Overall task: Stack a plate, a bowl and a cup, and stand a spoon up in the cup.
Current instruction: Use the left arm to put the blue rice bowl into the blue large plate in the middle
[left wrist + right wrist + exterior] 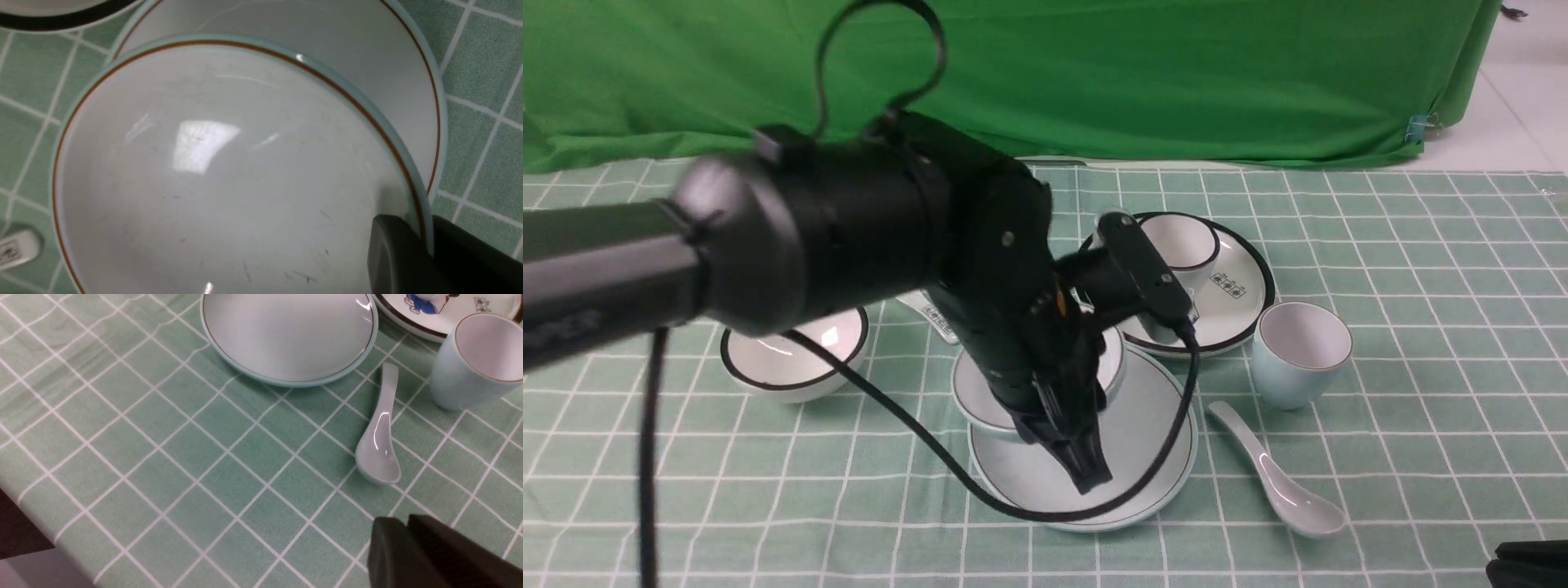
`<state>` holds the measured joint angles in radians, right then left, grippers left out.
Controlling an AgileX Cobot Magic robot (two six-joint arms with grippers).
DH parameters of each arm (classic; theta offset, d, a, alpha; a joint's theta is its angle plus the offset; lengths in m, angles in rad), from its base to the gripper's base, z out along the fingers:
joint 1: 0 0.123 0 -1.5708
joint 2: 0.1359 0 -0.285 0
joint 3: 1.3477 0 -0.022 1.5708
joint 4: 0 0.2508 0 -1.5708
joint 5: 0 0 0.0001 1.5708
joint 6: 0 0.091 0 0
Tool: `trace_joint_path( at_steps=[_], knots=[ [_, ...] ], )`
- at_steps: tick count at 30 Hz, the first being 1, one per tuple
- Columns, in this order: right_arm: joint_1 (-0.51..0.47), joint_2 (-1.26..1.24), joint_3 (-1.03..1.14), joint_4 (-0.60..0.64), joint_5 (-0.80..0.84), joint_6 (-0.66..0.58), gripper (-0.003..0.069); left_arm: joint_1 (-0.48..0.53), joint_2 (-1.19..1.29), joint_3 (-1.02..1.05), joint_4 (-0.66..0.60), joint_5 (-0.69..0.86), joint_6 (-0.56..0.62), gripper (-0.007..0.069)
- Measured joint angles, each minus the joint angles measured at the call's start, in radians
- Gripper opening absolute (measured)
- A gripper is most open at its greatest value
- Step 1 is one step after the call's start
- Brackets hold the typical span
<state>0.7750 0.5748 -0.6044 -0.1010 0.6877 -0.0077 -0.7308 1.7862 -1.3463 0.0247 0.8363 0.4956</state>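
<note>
Two grippers: the left gripper (425,245) pinched the shallow pale blue-white bowl (229,171) by its rim, partly over the large round pale-blue plate (367,49) for stacking; the right gripper (408,547) rested closed, empty.

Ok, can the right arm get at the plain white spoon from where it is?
Likely yes. The spoon lies uncovered on the cloth between plate and cup, and nothing stands between it and the right gripper.
</note>
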Motion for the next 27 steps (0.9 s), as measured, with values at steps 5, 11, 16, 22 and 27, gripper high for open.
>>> trace_joint_path(
  at_steps=[5, 11, 16, 22, 27],
  knots=[
    [0.0, 0.0, 0.0, 0.0, 0.0, 0.008, 0.0086, -0.029, 0.093, -0.01, -0.002, -0.009, 0.003, 0.0027],
    [0.0, 0.0, 0.0, 0.0, 0.0, 0.008, 0.0087, -0.048, 0.113, -0.015, -0.002, -0.039, 0.019, 0.0027],
    [0.0, 0.0, 0.0, 0.0, 0.0, 0.008, 0.009, -0.048, 0.115, -0.015, -0.003, -0.044, 0.044, 0.0033],
    [0.0, 0.0, 0.0, 0.0, 0.0, 0.008, 0.0115, -0.048, 0.115, -0.015, -0.004, -0.097, 0.082, 0.012],
    [0.0, 0.0, 0.0, 0.0, -0.005, 0.045, 0.0185, -0.048, 0.115, -0.015, -0.01, -0.129, 0.083, 0.0277]
  ],
)
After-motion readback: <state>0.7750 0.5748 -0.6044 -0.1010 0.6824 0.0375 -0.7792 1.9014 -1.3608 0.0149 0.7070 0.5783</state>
